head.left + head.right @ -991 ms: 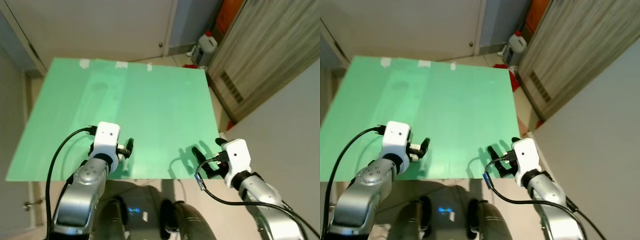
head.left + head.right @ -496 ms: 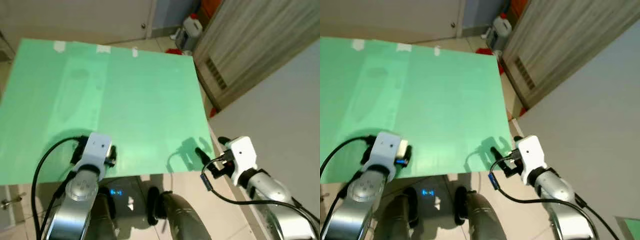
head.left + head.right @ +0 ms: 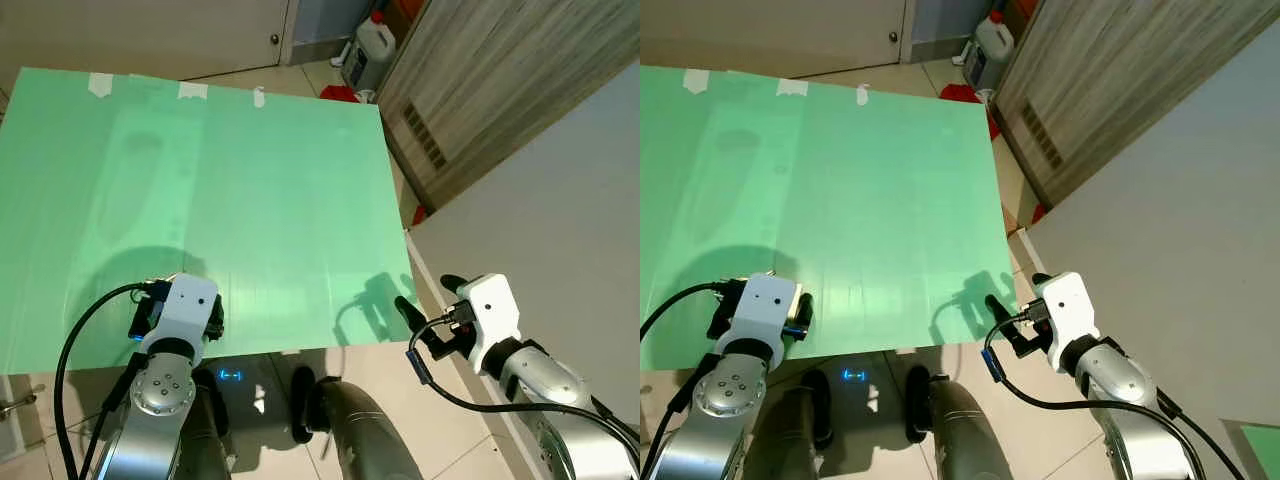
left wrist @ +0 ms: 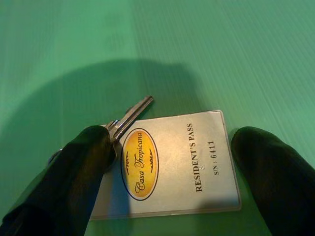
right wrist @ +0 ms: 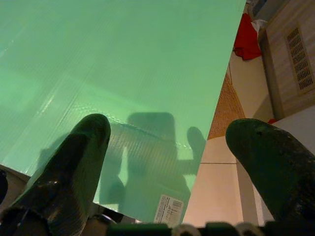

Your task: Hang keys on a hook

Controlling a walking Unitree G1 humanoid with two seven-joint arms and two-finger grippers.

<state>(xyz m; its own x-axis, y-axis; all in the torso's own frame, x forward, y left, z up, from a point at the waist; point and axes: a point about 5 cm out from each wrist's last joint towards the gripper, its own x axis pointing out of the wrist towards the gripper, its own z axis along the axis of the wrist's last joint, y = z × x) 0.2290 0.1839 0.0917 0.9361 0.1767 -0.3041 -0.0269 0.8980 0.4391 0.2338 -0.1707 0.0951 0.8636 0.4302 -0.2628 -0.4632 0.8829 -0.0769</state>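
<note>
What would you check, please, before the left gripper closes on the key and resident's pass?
1. Left gripper open: ok, both fingers spread wide.
2. Pass card between the fingers: ok, it lies flat on the green board.
3. Key reachable: cannot tell; it is partly tucked under one finger.
4. Right gripper out of the way: ok, open over the board's near corner by the tiled floor.
5. Hook located: not ok, none in sight.
</note>
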